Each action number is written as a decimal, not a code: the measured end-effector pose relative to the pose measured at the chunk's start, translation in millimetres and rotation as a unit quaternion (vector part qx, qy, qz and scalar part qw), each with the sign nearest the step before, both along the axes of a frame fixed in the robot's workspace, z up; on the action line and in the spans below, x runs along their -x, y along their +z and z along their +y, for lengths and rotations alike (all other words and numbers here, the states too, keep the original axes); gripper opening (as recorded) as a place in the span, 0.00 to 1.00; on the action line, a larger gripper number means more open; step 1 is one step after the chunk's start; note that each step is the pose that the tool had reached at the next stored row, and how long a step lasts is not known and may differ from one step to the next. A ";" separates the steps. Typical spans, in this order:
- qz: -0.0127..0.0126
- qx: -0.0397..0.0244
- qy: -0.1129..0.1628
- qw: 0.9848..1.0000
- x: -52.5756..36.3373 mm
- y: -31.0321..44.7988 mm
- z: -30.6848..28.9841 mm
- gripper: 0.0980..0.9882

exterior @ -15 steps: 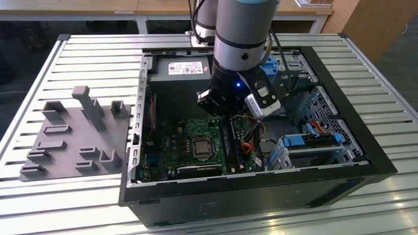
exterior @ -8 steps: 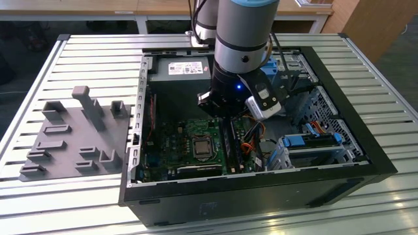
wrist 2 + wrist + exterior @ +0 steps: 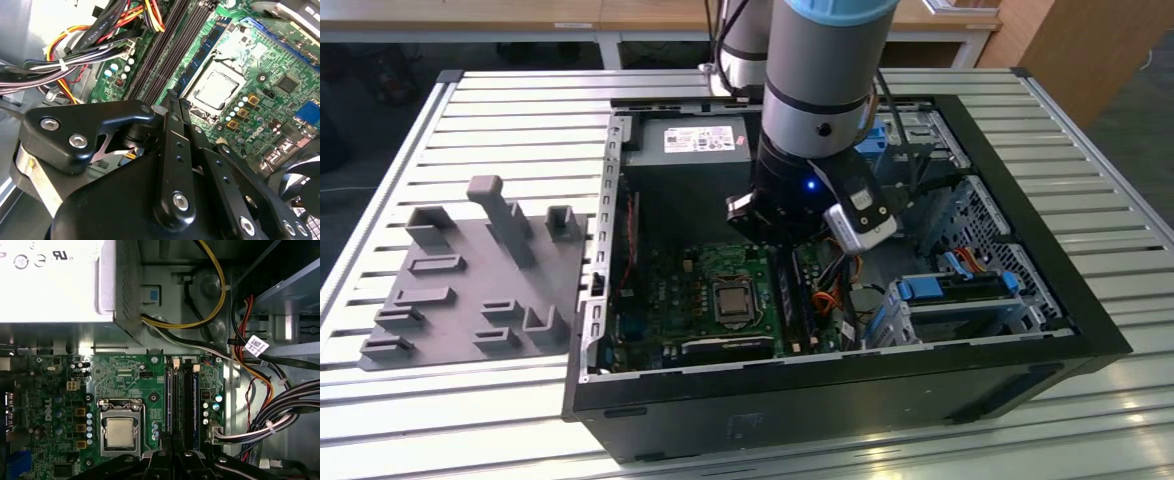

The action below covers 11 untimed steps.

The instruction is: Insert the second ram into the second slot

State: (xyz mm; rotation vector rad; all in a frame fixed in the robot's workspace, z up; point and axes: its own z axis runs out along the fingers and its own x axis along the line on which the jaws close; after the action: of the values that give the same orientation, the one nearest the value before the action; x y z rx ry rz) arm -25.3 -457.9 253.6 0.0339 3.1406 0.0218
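My gripper (image 3: 172,100) hangs inside the open computer case (image 3: 854,375), over the row of black memory slots (image 3: 189,400) on the green motherboard (image 3: 674,300). Its two black fingers are pressed together, and nothing shows between them. A thin blue ram stick (image 3: 202,52) with black chips stands along the slot nearest the processor socket (image 3: 120,432). The fingertips (image 3: 167,446) sit at the end of that stick. I cannot tell whether they touch it. In the exterior view the wrist covers the far end of the slots (image 3: 790,290).
The silver power supply (image 3: 50,280) sits beyond the board. Bundles of black, yellow and red cables (image 3: 75,55) run beside the slots. A drive cage with blue clips (image 3: 961,295) stands at the exterior view's right. A grey holder block (image 3: 467,270) lies outside the case on the slatted table.
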 end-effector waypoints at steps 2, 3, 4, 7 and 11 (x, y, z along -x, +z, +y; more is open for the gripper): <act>0.000 0.000 0.000 1.000 0.0 -2.6 -0.3 0.03; 0.001 0.000 0.000 1.000 -0.1 -3.6 -0.8 0.03; 0.001 0.000 0.000 1.000 -0.1 -4.5 -1.5 0.03; 0.001 0.000 0.000 1.000 0.0 -5.6 -2.1 0.03; 0.001 0.000 0.000 1.000 -1.0 -5.9 -2.1 0.03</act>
State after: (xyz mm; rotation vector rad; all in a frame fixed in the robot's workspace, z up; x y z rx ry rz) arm -24.3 -459.9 247.6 0.0337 3.1429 0.0220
